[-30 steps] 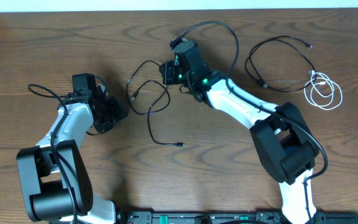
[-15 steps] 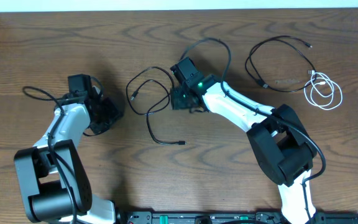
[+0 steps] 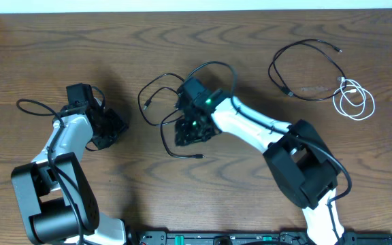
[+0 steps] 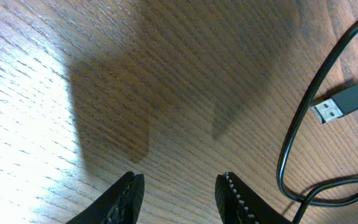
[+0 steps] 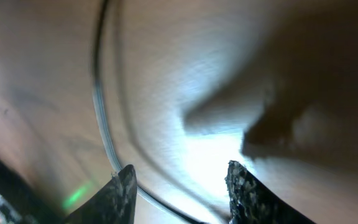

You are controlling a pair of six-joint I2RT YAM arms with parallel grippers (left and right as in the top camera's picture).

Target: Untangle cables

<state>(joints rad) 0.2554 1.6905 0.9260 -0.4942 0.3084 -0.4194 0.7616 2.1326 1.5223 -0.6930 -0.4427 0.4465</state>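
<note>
Black cable [image 3: 182,156] just beside right gripper [image 3: 190,131]

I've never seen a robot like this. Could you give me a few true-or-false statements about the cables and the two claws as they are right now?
1. The white cable lies coiled far from both grippers. True.
2. The left gripper grips a cable. False: its jaws stand open over the table, with nothing between them. A plug of the middle black cable lies off to one side.
3. All the cables sit in one knot. False: the far black cable lies beside the white cable, and the middle black cable lies apart from both.
4. The right gripper hangs over the middle black cable. True.
</note>
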